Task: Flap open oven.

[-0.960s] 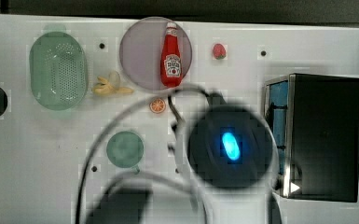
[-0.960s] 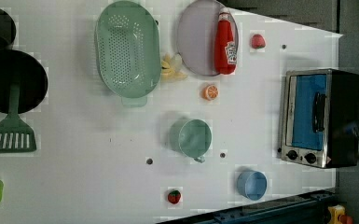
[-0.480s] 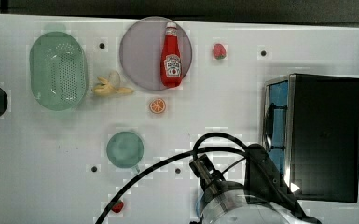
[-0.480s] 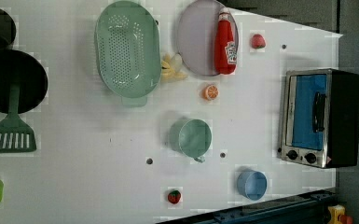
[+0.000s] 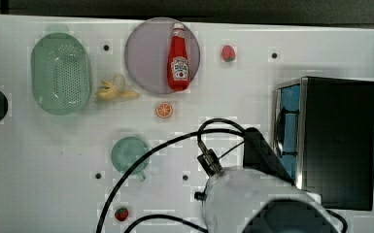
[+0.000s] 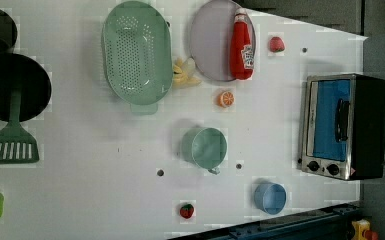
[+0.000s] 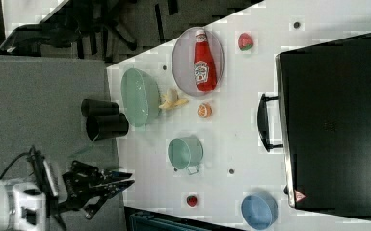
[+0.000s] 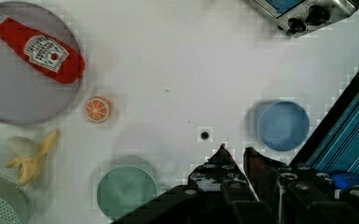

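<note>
Moved: arm (image 5: 252,204) has shifted only slightly, near the top view's bottom edge, by the oven's corner; gripper fingers have drawn in from wide to close.
Gripper: (image 8: 235,151) clenched nearly to, slim gap betw. the tips, nothing in it. We see it grasping nothing.
Gripper place: in the right view it (image 7: 123,185) hangs off the tabletop's edge, at the right view's lower left, well apart from the oven (image 7: 335,125).
Nearest things: blue bowl (image 8: 282,125) just beyond the tips in the wrist view, green cup (image 8: 127,189) to the other side; neither touched.
Oven: (image 6: 345,125) sits at the left view's right end of the tabletop, upright, front facing the open tabletop.
Door: blue glass flap (image 6: 330,120) flush in its silver frame, i.e. not yet opened.
Handle: dark bar (image 6: 341,120) across the glass, free, nothing on it; it juts out clear of the front in the right view (image 7: 265,122).
Knobs: two dark ones (image 6: 322,167) at the front's end nearest the blue bowl.
Meaning for task: we judge no progress on the flap so far; the gripper is away from the handle and pulled tight, so an approach to the bar is yet to come.
Next need, our guess: get the tips behind or onto the bar, then pull out and down.
Risk: the oven may slide if pulled w/o the door hinging.
</note>
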### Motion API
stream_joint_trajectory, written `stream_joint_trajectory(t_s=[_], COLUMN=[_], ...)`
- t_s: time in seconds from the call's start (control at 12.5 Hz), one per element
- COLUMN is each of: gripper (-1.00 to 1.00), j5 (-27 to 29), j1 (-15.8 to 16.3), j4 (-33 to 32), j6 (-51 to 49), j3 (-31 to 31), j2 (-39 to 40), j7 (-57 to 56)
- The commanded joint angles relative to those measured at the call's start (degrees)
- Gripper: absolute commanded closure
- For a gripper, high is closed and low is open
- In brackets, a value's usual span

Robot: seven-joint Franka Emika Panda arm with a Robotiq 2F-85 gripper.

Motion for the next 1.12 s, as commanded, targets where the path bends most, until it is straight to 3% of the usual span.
stream_joint_trajectory(t_s=[0.08,0.4,0.8,0.96,1.12], gripper=[0.65,0.65,0.65,0.65,0.65], j5=[-1.83,-3.92,-3.92,-3.87,-3.86], j1=[-0.62,-1.94,-2.86,-2.97,-3.12], j4=[-2.62,-6.34,-6.53,-6.51,-6.55], j6=[4.22,15.16,31.25,36.83,40.08], j3=[-2.92,-8.64,-17.75,-20.1,-21.22], j2=[1.33,7.23,17.16,21.03,24.68], j7=[-7.38,-35.15,-69.24,-76.47,-76.66])
